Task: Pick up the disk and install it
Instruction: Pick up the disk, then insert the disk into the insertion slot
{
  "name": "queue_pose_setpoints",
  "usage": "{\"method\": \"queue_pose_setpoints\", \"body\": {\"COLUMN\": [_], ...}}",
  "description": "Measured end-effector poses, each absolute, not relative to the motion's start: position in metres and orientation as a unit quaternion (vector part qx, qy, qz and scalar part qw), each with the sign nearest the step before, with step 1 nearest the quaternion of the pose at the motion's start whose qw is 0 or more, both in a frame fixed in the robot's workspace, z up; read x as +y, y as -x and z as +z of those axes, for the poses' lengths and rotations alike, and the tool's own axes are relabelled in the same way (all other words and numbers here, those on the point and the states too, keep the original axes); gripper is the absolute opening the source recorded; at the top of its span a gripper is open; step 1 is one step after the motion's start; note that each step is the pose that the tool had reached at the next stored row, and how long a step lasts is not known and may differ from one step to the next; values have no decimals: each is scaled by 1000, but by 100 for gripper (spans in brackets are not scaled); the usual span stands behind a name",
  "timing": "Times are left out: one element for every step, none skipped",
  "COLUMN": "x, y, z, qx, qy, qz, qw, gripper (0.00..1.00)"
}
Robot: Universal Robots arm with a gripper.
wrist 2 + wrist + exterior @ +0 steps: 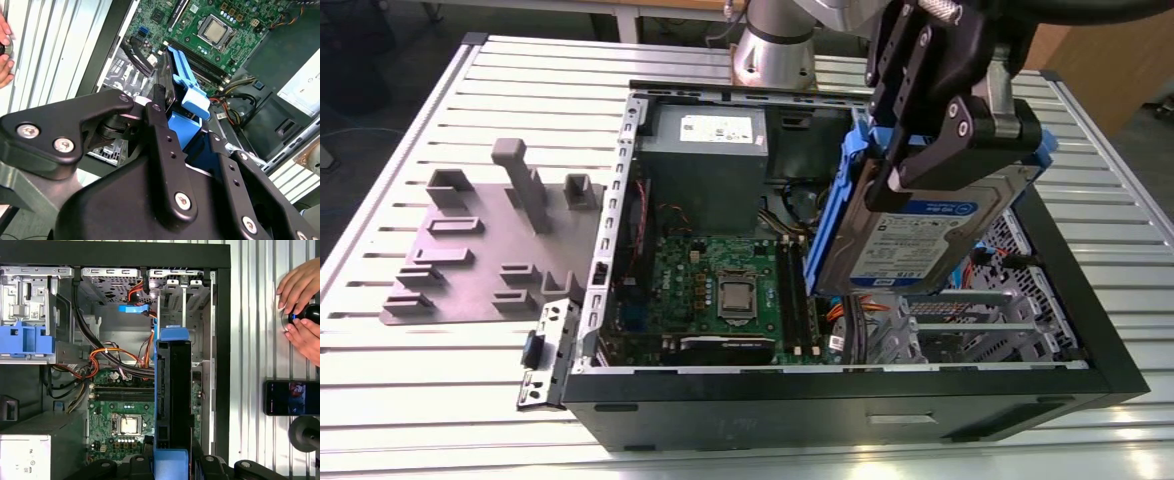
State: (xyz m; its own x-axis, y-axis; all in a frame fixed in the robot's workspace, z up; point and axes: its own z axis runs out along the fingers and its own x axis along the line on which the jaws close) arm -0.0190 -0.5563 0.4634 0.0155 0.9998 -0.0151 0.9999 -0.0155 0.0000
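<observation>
Clamping the disk (921, 240) between its fingers, the gripper (958, 150) holds it on edge, a little tilted, over the open computer case (854, 410). In the exterior view the disk hangs at about two o'clock from the motherboard (720, 285), and the power supply (707, 150) sits at twelve o'clock of that board. A grey fixture plate (467, 250) lies on the slatted table (400, 390) at nine o'clock from the case. In the first wrist view the disk's blue carrier frame (172, 335) faces the drive cage (182, 295). A person's hands (302, 310) are over the table outside the case, near a phone (292, 397).
</observation>
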Motion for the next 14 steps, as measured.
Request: {"method": "queue_pose_setpoints", "body": {"x": [-556, -556, -557, -557, -557, -557, -557, -557, -557, -557, -557, -557, -557, -557], "y": [19, 18, 16, 15, 12, 10, 8, 6, 4, 1, -1, -3, -6, -8], "z": [463, 463, 463, 463, 463, 463, 463, 463, 462, 462, 462, 462, 461, 461], "qx": [702, 702, 702, 702, 702, 702, 702, 702, 702, 702, 702, 702, 702, 702], "qy": [-713, -713, -713, -713, -713, -713, -713, -713, -713, -713, -713, -713, -713, -713], "qz": [-5, -5, -5, -5, -6, -6, -6, -6, -6, -6, -6, -6, -6, -6], "qw": [5, 5, 5, 5, 5, 5, 5, 5, 5, 5, 5, 5, 5, 5], "gripper": [36, 36, 36, 36, 36, 36, 36, 36, 36, 36, 36, 36, 36, 36]}}
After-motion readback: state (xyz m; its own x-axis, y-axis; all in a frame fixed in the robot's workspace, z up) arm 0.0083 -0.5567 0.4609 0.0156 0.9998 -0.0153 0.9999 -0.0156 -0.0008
